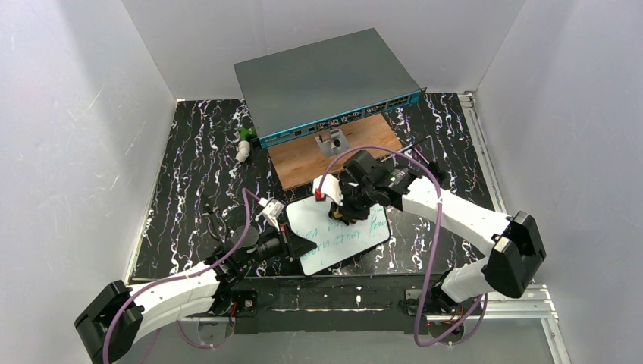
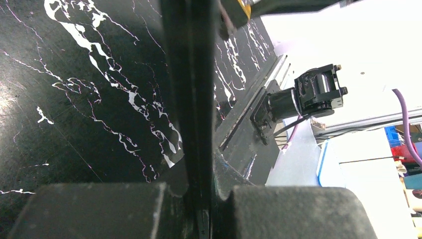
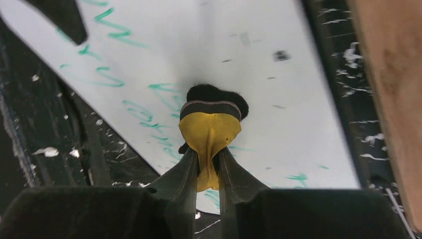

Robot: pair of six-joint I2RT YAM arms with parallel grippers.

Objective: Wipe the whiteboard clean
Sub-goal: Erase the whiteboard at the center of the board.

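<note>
My right end effector [image 3: 209,162] pinches a yellow eraser [image 3: 210,124], its black felt pressed onto the whiteboard [image 3: 278,99] among green writing. My left end effector [image 2: 200,199] is clamped on the whiteboard's left rim. The whiteboard is held up above the black worktop [image 1: 189,174], near my bases.

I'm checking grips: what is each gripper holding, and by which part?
Right gripper pinches the eraser by its yellow back, felt on the whiteboard. Left gripper clamps the whiteboard's edge.
</note>
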